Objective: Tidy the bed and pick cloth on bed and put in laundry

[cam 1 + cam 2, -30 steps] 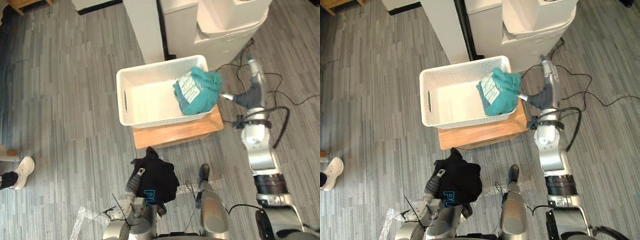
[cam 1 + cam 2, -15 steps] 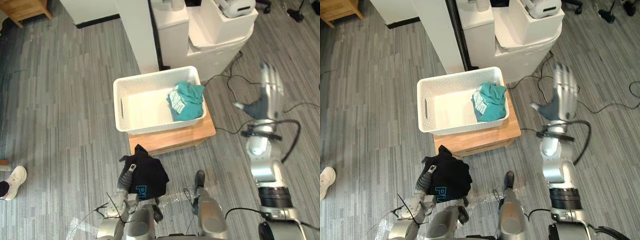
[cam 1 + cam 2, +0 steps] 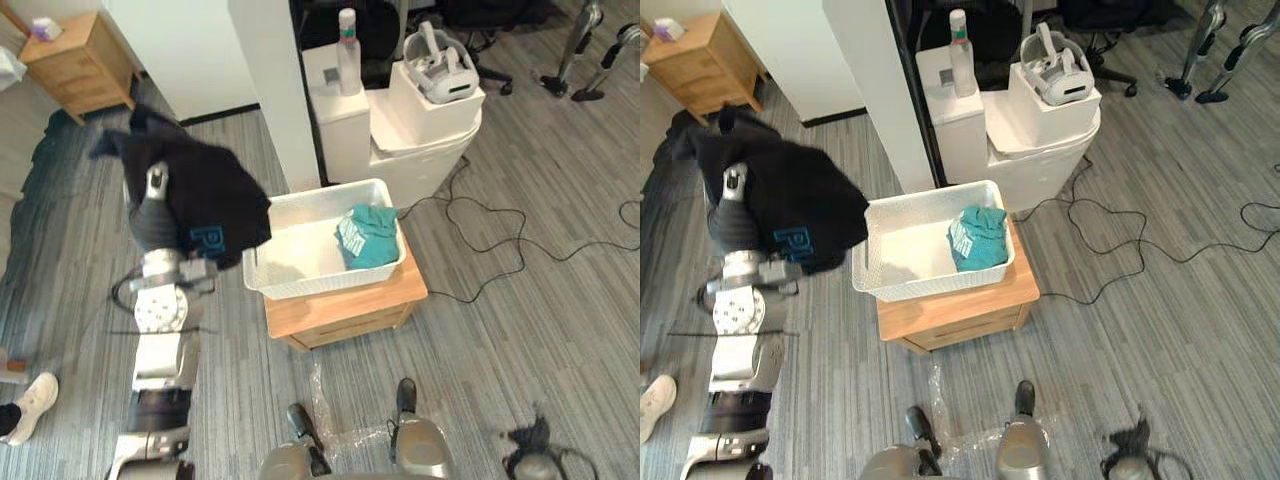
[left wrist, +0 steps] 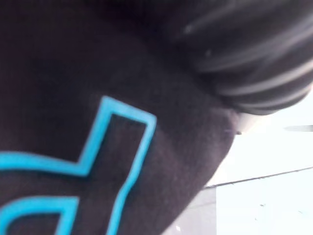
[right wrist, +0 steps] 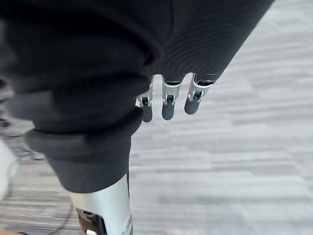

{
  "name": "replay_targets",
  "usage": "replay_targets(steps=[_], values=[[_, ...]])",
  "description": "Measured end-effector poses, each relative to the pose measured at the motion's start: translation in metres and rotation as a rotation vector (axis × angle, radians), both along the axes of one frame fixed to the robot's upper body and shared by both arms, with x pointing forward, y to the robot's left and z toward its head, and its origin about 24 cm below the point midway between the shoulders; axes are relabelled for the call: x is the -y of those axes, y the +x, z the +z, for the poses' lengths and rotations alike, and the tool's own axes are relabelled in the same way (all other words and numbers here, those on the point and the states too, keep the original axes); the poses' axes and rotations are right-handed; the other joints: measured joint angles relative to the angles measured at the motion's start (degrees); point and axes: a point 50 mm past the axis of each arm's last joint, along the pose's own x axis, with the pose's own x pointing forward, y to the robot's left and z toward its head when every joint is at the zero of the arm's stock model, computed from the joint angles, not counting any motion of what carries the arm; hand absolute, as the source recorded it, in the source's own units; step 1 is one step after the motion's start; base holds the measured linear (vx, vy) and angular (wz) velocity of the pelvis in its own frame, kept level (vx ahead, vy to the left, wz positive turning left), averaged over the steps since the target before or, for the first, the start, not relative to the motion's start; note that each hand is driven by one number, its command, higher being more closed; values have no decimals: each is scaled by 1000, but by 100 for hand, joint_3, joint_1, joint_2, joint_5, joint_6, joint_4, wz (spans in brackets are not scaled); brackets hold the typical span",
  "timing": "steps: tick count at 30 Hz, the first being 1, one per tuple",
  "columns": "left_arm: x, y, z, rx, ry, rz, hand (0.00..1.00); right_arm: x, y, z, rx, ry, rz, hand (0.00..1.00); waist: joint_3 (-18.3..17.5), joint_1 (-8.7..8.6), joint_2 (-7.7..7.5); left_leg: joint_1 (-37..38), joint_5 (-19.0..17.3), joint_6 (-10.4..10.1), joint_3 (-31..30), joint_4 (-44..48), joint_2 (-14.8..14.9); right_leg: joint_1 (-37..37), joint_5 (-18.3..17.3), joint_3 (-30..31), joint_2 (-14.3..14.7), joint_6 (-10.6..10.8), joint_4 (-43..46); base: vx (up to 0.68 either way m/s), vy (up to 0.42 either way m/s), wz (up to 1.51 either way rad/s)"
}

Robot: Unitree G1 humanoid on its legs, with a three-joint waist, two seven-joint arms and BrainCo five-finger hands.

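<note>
Two white cabinets [image 3: 420, 150]: they stand side by side just behind the basket [image 3: 325, 283], on the grey plank floor.
Black cloth [image 3: 205, 205]: you have it lifted off the floor on the raised left arm, just left of the basket. It is held at the arm's end, its blue print faces you, and its hanging edge overlaps the basket's left corner in the head views. It is not inside the basket.
Basket: white, open-topped, sitting on the stand, its left half bare.
Wooden stand [image 3: 350, 310]: directly under the basket, a strip of its top showing along the basket's near side.
Bedside cabinet [image 3: 78, 62]: wooden, well apart from the basket, far behind it on the left.
Teal cloth [image 3: 368, 238]: bunched inside the basket against its right end.
Headset [image 3: 438, 70]: white, on a box on the right-hand cabinet, behind the basket.
Left hand [image 4: 254, 58]: gripping the black cloth; its back and thumb show on the near side.
Right hand [image 5: 167, 100]: fingers straight, pointing down over the floor, holding nothing.
Bottle [image 3: 347, 40]: upright on the left-hand cabinet, behind the basket.
Shoe [image 3: 38, 395]: a person's, on the floor, far left of the basket and nearer you.
</note>
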Motion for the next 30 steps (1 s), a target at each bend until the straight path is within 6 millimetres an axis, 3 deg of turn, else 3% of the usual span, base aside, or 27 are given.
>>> replay_targets(steps=[3,8,13,18,22,26,30], values=[[17,13,15,35,15,-25,100,-9,-27,-7,-43,58,-22,0,-76,-150,-40,90,-18,-26,67,0,5,71,-5,76,-13,-12,-53,51,-8,-9],[46,36,0,-70,59,-82,100,-18,-35,-11,-34,96,-86,0,-79,-404,-46,159,-31,-39,154,1,-16,87,25,151,-35,0,-52,29,-1,-9],[69,49,-32,-227,69,-118,100,-24,-35,-13,-10,121,-125,0,-64,-524,-27,171,-31,-39,188,2,-16,-5,-52,193,-52,4,127,12,-2,-3],[81,51,-45,-279,109,-133,100,-25,-9,-11,52,107,-117,0,215,-530,70,146,-89,-75,493,1,-64,-458,-256,534,-71,20,616,-3,10,-28],[74,56,-64,-360,137,-88,100,-25,12,-7,113,100,-120,0,550,-541,148,78,-116,-74,815,0,-71,-784,-261,799,-83,22,768,-5,14,-34],[56,62,-89,-496,156,3,100,-20,15,-4,125,72,-128,0,687,-556,150,-119,-114,-75,1412,0,26,-1154,-276,896,-83,7,894,28,0,-13],[15,64,-107,-604,109,170,100,-17,24,2,154,27,-88,0,800,-522,106,-214,-65,-130,1672,4,63,-1418,-388,892,-128,-7,1205,67,8,3]])
